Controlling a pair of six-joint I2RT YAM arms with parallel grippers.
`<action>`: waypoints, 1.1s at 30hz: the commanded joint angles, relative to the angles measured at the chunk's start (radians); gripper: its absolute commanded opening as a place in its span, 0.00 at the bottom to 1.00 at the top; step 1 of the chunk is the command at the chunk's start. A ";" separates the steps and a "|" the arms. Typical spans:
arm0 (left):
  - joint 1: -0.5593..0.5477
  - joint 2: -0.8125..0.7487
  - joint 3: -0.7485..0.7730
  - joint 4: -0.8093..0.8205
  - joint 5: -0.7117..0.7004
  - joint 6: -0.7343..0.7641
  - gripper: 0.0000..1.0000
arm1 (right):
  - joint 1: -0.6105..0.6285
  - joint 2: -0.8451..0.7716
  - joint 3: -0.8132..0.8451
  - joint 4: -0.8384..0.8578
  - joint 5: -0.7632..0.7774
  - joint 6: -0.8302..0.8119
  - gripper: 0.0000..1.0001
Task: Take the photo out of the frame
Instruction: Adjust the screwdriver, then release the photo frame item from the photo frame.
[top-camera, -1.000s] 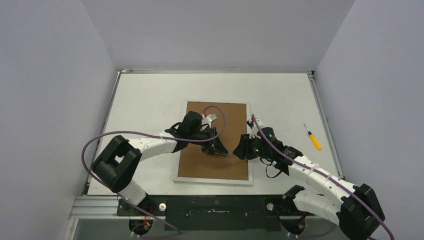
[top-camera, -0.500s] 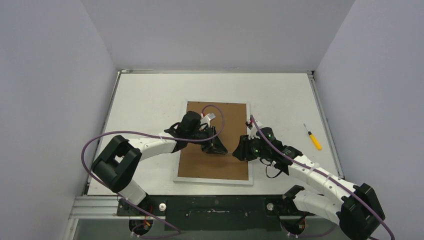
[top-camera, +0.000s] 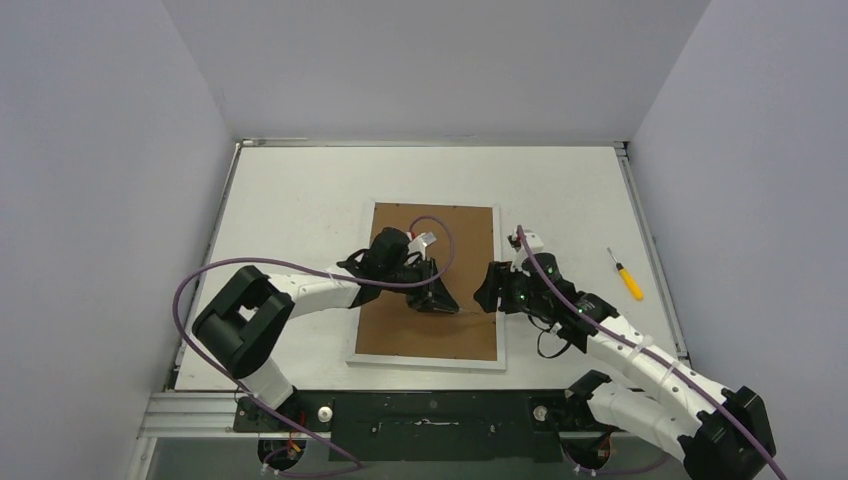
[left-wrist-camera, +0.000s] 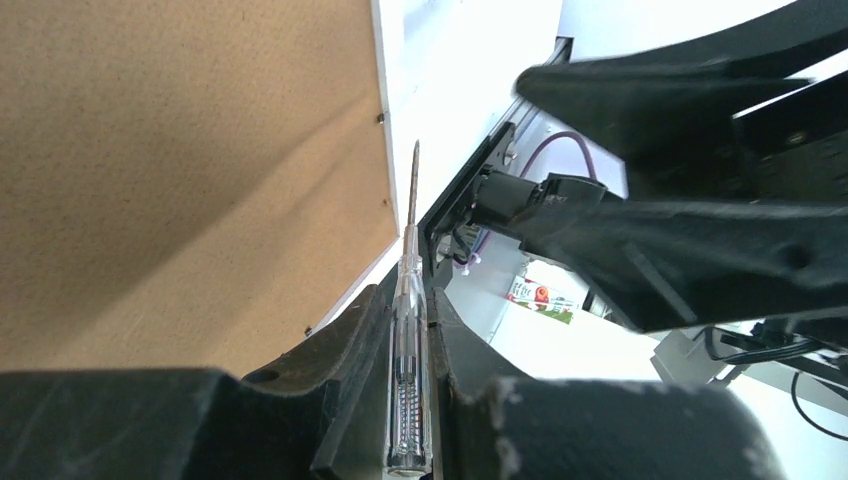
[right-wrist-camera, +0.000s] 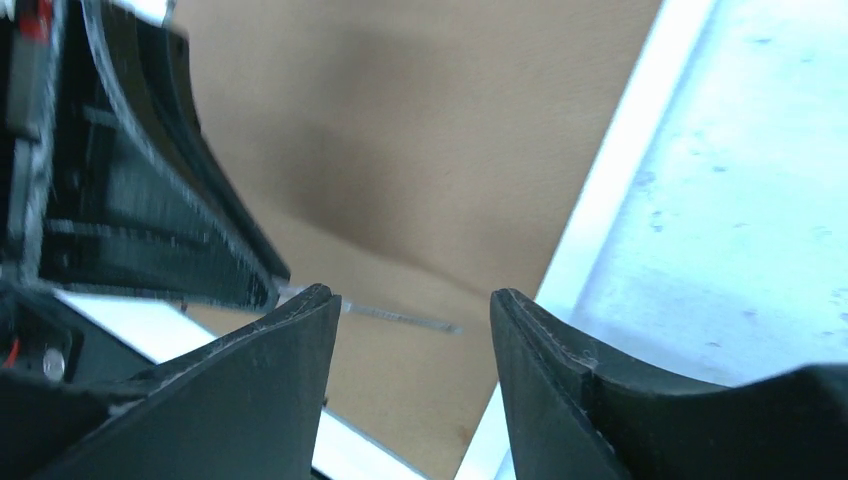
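Photo unseen, presumably still shut inside the frame (top-camera: 460, 240), which lies back-up at ctr of table (top-camera: 300, 200); left gripper (top-camera: 437, 300) stays clenched on clear-handled screwdriver (left-wrist-camera: 411, 380) aimed at frame's rt edge, whereas right gripper (right-wrist-camera: 412, 305) has just opened near its tip, i.e. left alone now wields the tool, back not yet pried.

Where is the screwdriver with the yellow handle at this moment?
In the top view the yellow-handled screwdriver lies on the table, right of the frame, near the table's right edge and apart from the right gripper.
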 joint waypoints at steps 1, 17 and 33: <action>-0.029 0.030 0.030 0.025 -0.028 -0.008 0.00 | -0.076 -0.030 -0.004 0.031 0.096 0.052 0.56; -0.041 0.127 0.069 0.037 0.028 -0.025 0.00 | -0.251 0.088 -0.224 0.302 -0.205 0.110 0.35; -0.041 0.178 0.080 0.079 0.054 -0.066 0.00 | -0.255 0.057 -0.243 0.299 -0.179 0.092 0.40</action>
